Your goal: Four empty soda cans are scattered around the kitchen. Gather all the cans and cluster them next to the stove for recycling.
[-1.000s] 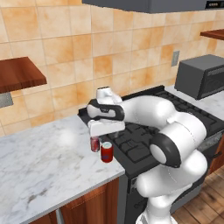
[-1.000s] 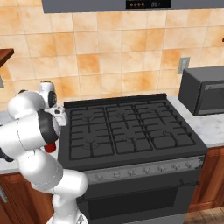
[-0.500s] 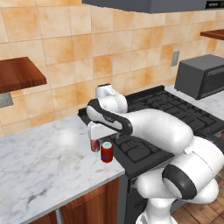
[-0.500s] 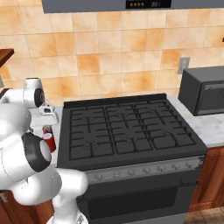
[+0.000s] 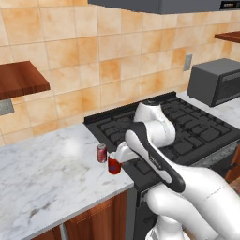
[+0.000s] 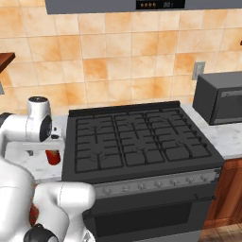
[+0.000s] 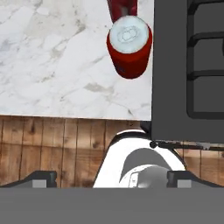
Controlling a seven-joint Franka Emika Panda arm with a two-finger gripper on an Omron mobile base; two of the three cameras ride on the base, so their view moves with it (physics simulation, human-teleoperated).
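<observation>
The red can point(image 7: 130, 46) now stands free on the surface point(image 5: 51, 178) beside the stove point(image 6: 137, 142); the tool point(image 7: 111, 177), jaws apart, has lifted away.

Glossy red metal can point(image 7: 130, 46), veined marble counter point(image 7: 57, 65), matt black stove point(image 6: 137, 142), wood floor point(image 7: 52, 144)

marble counter point(image 5: 47, 173), two red cans point(image 5: 114, 164) upright near its stove-side edge

Risen off the rear red soda can point(image 5: 114, 164) and pulled back toward the bench point(image 5: 47, 180) edge: claw point(image 7: 112, 177), jaws spread wide and empty. Swung lower and rightward in the left base view: white arm point(image 5: 154, 145).
</observation>
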